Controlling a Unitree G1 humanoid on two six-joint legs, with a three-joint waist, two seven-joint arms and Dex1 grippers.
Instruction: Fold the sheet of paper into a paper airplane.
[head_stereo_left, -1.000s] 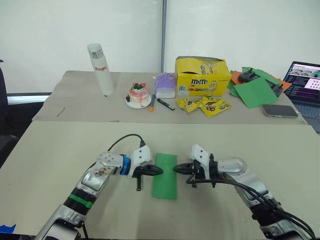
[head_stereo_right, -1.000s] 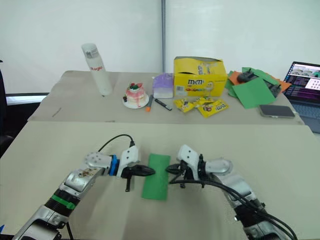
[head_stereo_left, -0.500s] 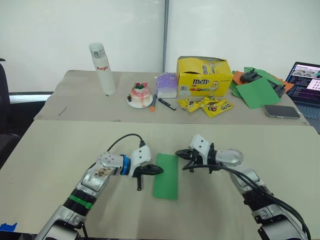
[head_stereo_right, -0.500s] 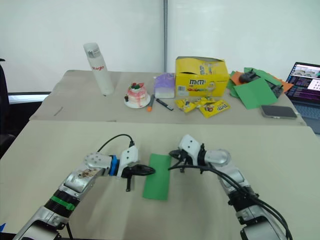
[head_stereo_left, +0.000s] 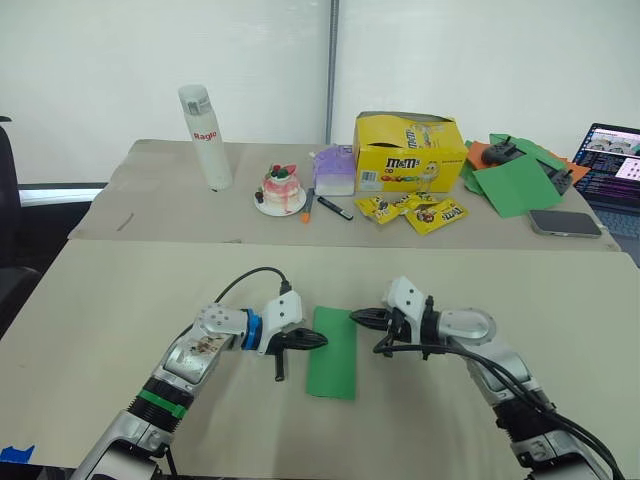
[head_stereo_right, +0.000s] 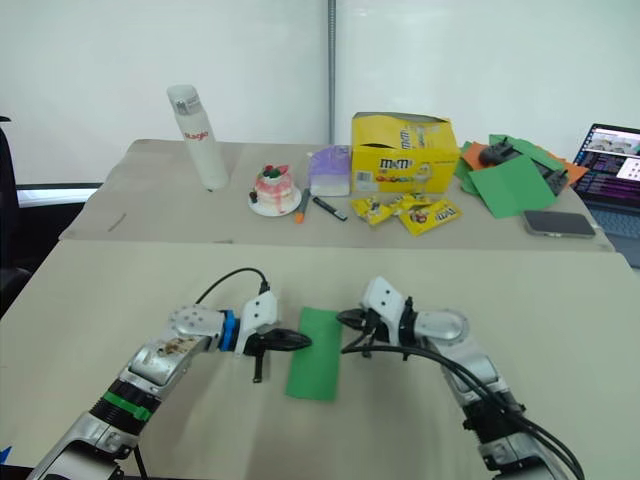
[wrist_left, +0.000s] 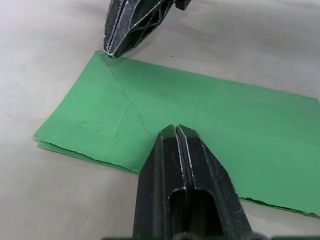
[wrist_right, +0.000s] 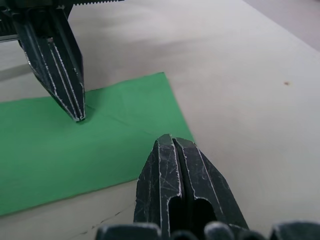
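Observation:
The sheet of paper (head_stereo_left: 332, 352) is a bright green folded rectangle lying flat on the near table, with diagonal creases (wrist_left: 122, 117) at its far end. My left gripper (head_stereo_left: 318, 340) is shut, its tip resting on the paper's left edge about halfway along. My right gripper (head_stereo_left: 357, 316) is also shut. Its tip (wrist_left: 112, 50) sits low at the paper's far right corner. From the right wrist, the left gripper's fingers (wrist_right: 70, 95) stand on the paper (wrist_right: 60, 150) just ahead of my own tip. Neither gripper holds anything.
The back table carries a white bottle (head_stereo_left: 205, 137), a small cake on a plate (head_stereo_left: 279, 190), a purple container (head_stereo_left: 331, 170), a yellow candy box (head_stereo_left: 405, 152), candy packets (head_stereo_left: 420, 212), larger green and orange sheets (head_stereo_left: 515, 180), a phone (head_stereo_left: 567, 222) and a laptop (head_stereo_left: 612, 165).
My right gripper has moved from the middle of the paper's right edge to its far right corner. The left gripper and the paper have stayed put.

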